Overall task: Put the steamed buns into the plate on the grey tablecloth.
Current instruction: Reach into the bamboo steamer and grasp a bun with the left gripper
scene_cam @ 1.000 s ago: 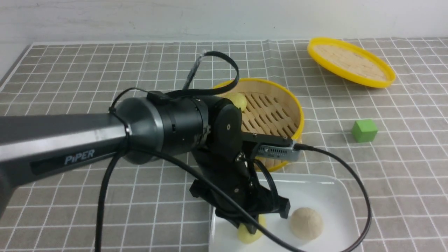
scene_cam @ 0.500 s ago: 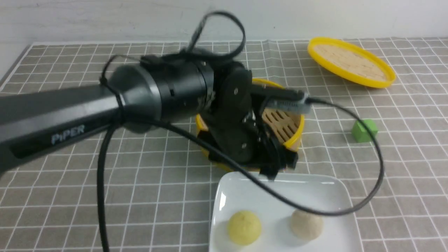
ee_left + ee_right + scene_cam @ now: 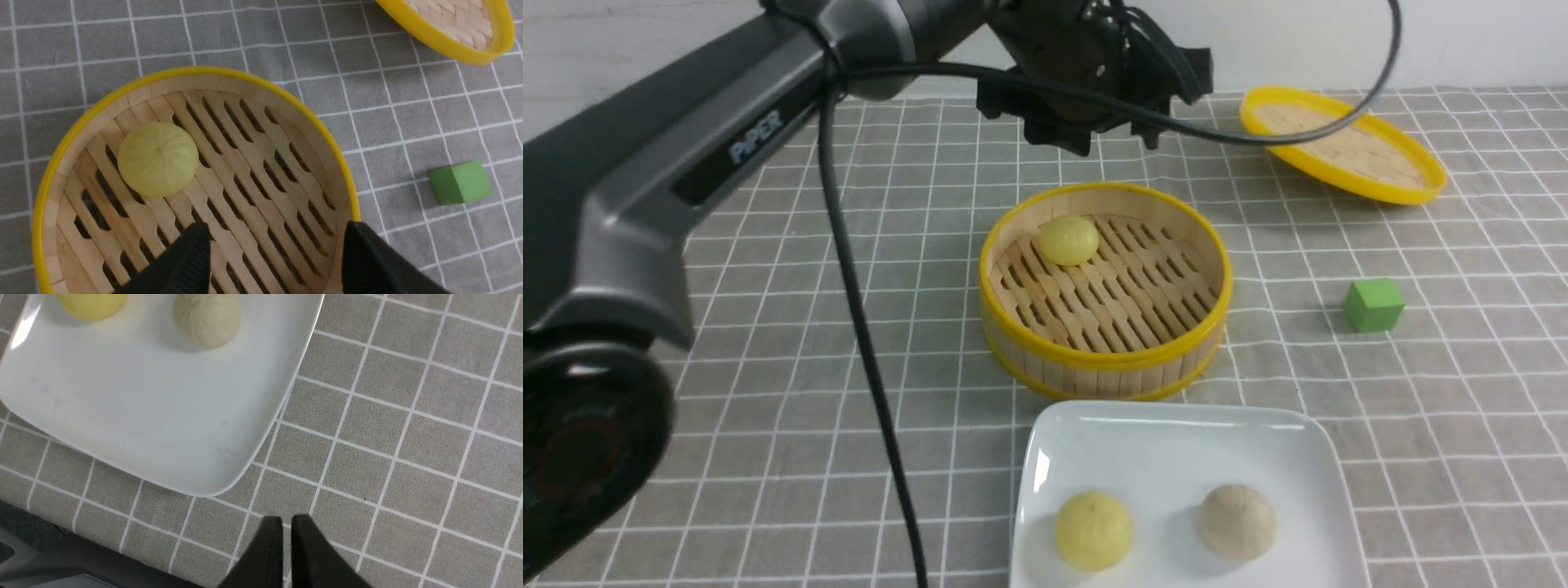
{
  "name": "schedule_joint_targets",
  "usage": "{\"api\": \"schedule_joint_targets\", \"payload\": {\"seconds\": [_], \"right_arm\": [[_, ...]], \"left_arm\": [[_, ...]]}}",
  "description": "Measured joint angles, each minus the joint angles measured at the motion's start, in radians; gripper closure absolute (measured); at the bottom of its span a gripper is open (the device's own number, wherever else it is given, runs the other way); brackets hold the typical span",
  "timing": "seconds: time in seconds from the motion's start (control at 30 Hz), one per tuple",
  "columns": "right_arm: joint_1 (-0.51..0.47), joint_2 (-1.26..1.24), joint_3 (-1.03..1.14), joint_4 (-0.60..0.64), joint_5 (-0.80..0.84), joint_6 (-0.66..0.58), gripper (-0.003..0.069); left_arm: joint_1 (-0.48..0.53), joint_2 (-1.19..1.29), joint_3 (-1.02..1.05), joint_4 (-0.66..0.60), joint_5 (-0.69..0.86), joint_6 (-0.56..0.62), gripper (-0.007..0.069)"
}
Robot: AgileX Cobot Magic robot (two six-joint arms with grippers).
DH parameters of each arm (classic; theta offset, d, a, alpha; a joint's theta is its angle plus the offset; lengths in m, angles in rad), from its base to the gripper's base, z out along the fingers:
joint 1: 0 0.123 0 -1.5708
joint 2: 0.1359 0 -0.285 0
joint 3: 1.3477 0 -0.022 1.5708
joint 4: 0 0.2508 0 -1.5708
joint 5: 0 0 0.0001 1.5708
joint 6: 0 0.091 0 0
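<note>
A pale yellow steamed bun [image 3: 1093, 529] and a beige bun [image 3: 1238, 521] lie on the white plate [image 3: 1176, 433] on the grey tablecloth [image 3: 768, 327]; the third bun [image 3: 1068, 239] sits far left in the bamboo steamer [image 3: 1103, 359]. Our left pincer [image 3: 1117, 139], spread and empty, hangs high above the steamer, so that round bun lies below it, off to one side of the gap between its tips. Our right pincer [image 3: 286, 522], pressed together on nothing, hovers over cloth beside a plate corner, farther off and unseen from the front, where the plate's near edge is cut off.
</note>
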Motion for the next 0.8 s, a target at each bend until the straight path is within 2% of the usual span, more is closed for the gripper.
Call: {"api": "schedule_joint_targets", "payload": {"seconds": [0.07, 0.23, 0.5, 0.8], "right_arm": [[0.0, 0.0, 0.0, 0.0, -0.015, -0.001, 0.06], [0.0, 0.0, 0.0, 0.005, -0.031, -0.002, 0.0593], [0.0, 0.0, 0.0, 0.005, -0.064, -0.004, 0.0584], [0.0, 0.001, 0.0, 0.007, -0.112, -0.004, 0.0575]], "left_arm": [[0.057, 0.085, -0.054, -0.056, 0.039, 0.009, 0.0218], [0.137, 0.207, -0.074, -0.094, 0.072, 0.01, 0.0228], [0.142, 0.25, -0.077, -0.132, -0.029, 0.016, 0.0228], [0.142, 0.263, -0.077, -0.143, -0.066, 0.017, 0.0228]]}}
